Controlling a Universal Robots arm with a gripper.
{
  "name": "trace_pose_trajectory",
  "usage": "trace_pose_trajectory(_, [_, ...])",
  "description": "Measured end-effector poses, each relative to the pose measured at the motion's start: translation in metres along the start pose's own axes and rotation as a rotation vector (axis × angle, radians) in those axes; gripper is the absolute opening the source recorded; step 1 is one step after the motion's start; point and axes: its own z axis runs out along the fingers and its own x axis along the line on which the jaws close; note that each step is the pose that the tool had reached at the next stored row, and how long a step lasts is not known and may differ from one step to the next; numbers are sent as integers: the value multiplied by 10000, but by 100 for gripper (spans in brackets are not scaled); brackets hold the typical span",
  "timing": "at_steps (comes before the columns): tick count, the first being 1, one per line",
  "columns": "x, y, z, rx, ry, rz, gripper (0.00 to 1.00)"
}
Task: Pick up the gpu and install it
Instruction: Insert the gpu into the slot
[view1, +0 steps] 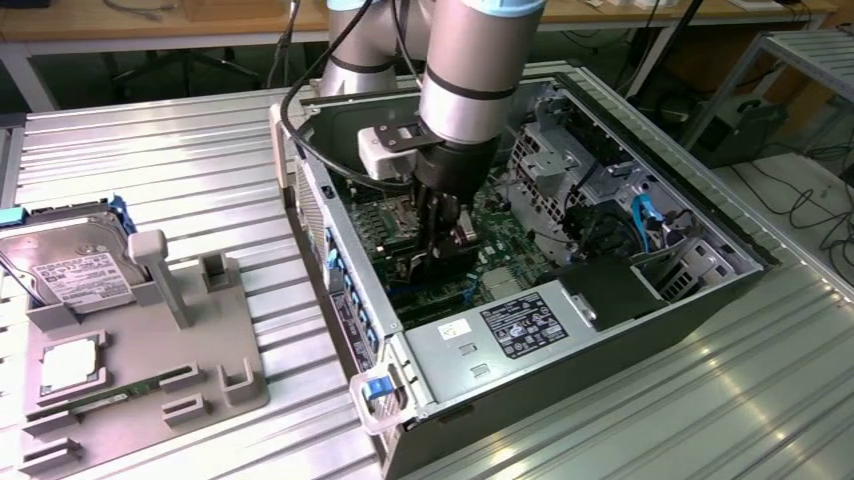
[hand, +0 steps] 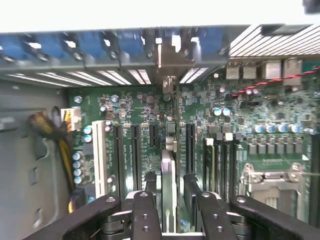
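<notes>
- My fingers (hand: 169, 200) stand part open inside the computer case (view1: 441, 345), one on each side of the gpu (hand: 169, 165).
- The gpu stands upright on edge over the motherboard (hand: 140, 115), its silver bracket at the case's rear wall.
- I cannot tell whether it is fully seated.

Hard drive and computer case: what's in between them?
In the exterior view, upright posts of the grey holder stand between the hard drive and the computer case. Beyond them is a bare strip of ribbed metal table.
</notes>
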Motion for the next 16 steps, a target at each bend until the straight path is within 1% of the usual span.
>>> trace_pose_trajectory(1, [0,4,-15,34,0,2,36])
trace_pose_trajectory(2, [-1,5,-14,49,-3,1,36])
trace_pose_trajectory(5, [-1,5,-14,49,-4,1,35])
trace_pose_trajectory(8, [-1,5,-15,49,-3,1,15])
trace_pose_trajectory(9, [-1,5,-15,48,-2,1,15])
trace_pose_trajectory(10, [-1,5,-15,48,-2,1,11])
trace_pose_trajectory(16, [-1,5,-15,48,-2,1,11])
